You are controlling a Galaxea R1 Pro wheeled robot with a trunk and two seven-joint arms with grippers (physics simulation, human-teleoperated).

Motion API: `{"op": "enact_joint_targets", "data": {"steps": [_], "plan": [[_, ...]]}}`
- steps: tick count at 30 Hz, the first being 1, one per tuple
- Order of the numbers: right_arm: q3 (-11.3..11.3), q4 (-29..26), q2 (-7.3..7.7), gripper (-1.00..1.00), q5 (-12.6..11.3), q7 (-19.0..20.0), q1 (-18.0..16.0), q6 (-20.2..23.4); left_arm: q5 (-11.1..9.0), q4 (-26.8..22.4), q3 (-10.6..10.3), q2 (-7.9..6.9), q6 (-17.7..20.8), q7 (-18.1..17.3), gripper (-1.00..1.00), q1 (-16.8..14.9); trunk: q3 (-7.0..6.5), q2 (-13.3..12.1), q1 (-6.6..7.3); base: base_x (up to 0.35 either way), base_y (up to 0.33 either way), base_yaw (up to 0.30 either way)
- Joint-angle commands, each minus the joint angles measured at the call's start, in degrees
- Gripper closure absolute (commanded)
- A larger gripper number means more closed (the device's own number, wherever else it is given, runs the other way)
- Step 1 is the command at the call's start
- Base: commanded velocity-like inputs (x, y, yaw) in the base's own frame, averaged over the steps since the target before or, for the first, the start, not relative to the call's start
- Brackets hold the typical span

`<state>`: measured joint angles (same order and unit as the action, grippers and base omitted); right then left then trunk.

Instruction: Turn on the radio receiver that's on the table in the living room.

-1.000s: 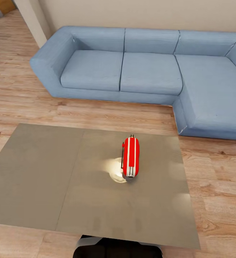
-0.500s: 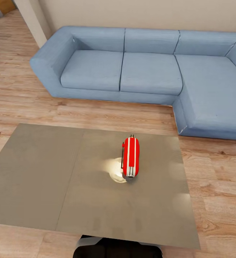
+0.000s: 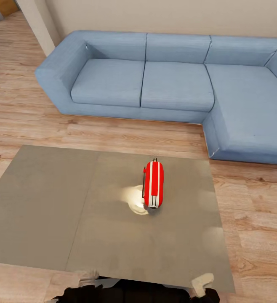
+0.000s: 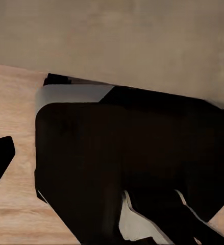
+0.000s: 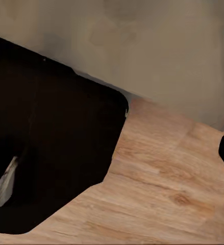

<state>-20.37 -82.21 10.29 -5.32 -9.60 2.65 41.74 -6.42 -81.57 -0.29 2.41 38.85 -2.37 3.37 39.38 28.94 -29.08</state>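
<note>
Nearest us, our left arm (image 3: 81, 280) and right arm (image 3: 202, 283) just edge into the head view at the near rim of the table (image 3: 50, 210), and we cannot tell whether either gripper is released or clenched. The radio receiver (image 3: 153, 184) lies right of centre on the glossy grey top, well apart from both arms, so we judge a hasty reach could knock it sideways. Beyond lie wood plank floor (image 3: 126, 134), blue L-shaped sofa (image 3: 176, 84) and beige wall (image 3: 163, 17).

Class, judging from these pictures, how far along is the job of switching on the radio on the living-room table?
Done: the robot stands at the table, facing the radio receiver. In hand: nothing; pale arm parts show at the near table edge. Left: reaching the radio, which lies untouched, and switching it on.
</note>
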Motion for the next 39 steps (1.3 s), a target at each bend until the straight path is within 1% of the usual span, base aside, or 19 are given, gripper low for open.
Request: {"op": "enact_joint_targets", "data": {"steps": [1, 2, 3, 6, 7, 8, 9, 10, 12, 13, 16, 20, 26, 27, 30, 33, 36, 39], "plan": [[0.2, -2.3, -0.02, -1.00, -0.1, -1.1, -2.1, 1.6, 0.0, -2.2, 0.0, -0.01, 1.2, -1.3, -1.00, -0.4, 0.00, 0.0, 0.00, 0.000, 0.000, 0.000], [0.3, -3.6, -0.05, -1.00, -0.2, -1.8, -4.1, 2.6, 0.0, -3.6, 0.0, -0.04, 2.0, -2.3, -1.00, -1.0, 0.00, 0.0, 0.00, 0.000, 0.000, 0.000], [0.3, -4.1, -0.06, -1.00, -0.3, -2.1, -5.2, 3.0, 0.0, -4.1, 0.0, -0.07, 2.3, -2.8, -1.00, -1.5, 0.00, 0.0, 0.00, 0.000, 0.000, 0.000], [0.4, -5.5, -0.12, -1.00, -0.4, -3.2, -11.3, 3.9, 0.0, -5.5, 0.0, -0.28, 3.2, -4.4, -1.00, -6.8, 0.00, 0.0, 0.00, 0.000, 0.000, 0.000], [0.4, -5.6, -0.15, -1.00, -0.4, -3.3, -12.2, 3.9, 0.0, -5.6, 0.0, -0.28, 3.2, -4.5, -1.00, -7.7, 0.00, 0.0, 0.00, 0.000, 0.000, 0.000], [0.4, -5.8, -0.29, -1.00, -0.4, -3.5, -13.9, 3.8, 0.0, -5.7, 0.1, -0.29, 3.3, -4.7, -1.00, -9.7, 0.00, 0.0, 0.00, 0.000, 0.000, 0.000], [0.5, -5.9, -0.73, -1.00, -0.5, -3.6, -16.1, 3.7, 0.0, -5.7, 0.1, -0.26, 3.3, -4.9, -1.00, -11.8, 0.00, 0.0, 0.00, 0.000, 0.000, 0.000], [0.5, -5.9, -1.19, -1.00, -0.5, -3.7, -17.0, 3.6, 0.0, -5.4, 0.1, -0.27, 3.1, -4.9, -1.00, -12.7, 0.00, 0.0, 0.00, 0.000, 0.000, 0.000], [0.5, -6.0, -1.70, -1.00, -0.4, -3.7, -17.6, 3.4, 0.0, -5.2, 0.1, -0.33, 2.6, -5.0, -1.00, -13.2, 0.00, 0.0, 0.00, 0.000, 0.000, 0.000], [0.5, -6.0, -2.30, -1.00, -0.3, -3.8, -18.0, 3.1, 0.2, -5.1, 0.1, -0.40, 1.7, -5.0, -1.00, -13.6, 0.00, 0.0, 0.00, 0.000, 0.000, 0.000], [0.4, -6.0, -3.40, -1.00, 0.0, -4.5, -18.4, 2.8, 0.7, -4.4, 0.3, -0.71, -1.1, -5.1, -1.00, -14.0, 0.00, 0.0, 0.00, 0.000, 0.000, 0.000], [0.4, -6.1, -3.79, -1.00, 0.2, -6.3, -19.1, 2.8, 1.7, -4.2, 0.5, -1.65, -2.1, -5.2, -1.00, -14.2, 0.00, 0.0, 0.00, 0.000, 0.000, 0.000], [0.4, -6.2, -4.17, -1.00, 0.3, -7.3, -20.1, 2.7, 2.3, -4.0, 0.1, -1.97, -2.4, -5.2, -1.00, -14.3, 0.00, 0.0, 0.00, 0.000, 0.000, 0.000], [0.1, -6.5, -4.50, -1.00, 0.0, -7.0, -20.0, 2.4, 2.3, -3.7, 0.0, -2.09, -2.7, -5.2, -1.00, -14.4, 0.00, 0.0, 0.00, 0.000, 0.000, 0.000], [-0.9, -7.2, -4.52, -1.00, 0.0, -6.0, -19.4, 1.4, 2.3, -2.7, 0.0, -2.14, -3.6, -5.2, -1.00, -14.4, 0.00, 0.0, 0.00, 0.000, 0.000, 0.000], [-1.0, -7.5, -4.50, -1.00, 0.3, -5.5, -19.1, 0.5, 2.3, -2.6, 0.0, -2.17, -3.6, -5.2, -1.00, -14.4, 0.00, 0.0, 0.00, 0.000, 0.000, 0.000], [-1.2, -7.8, -5.47, -1.00, 0.1, -5.5, -19.2, -0.5, 2.3, -1.8, 0.0, -1.96, -4.4, -5.2, -1.00, -14.4, 0.00, 0.0, 0.00, 0.000, 0.000, 0.000], [-1.5, -7.8, -6.44, -1.00, 0.4, -5.7, -19.2, -1.5, 2.3, -1.3, 0.0, -1.77, -5.3, -5.2, -1.00, -14.6, 0.00, 0.0, 0.00, 0.000, 0.000, 0.000]]}}
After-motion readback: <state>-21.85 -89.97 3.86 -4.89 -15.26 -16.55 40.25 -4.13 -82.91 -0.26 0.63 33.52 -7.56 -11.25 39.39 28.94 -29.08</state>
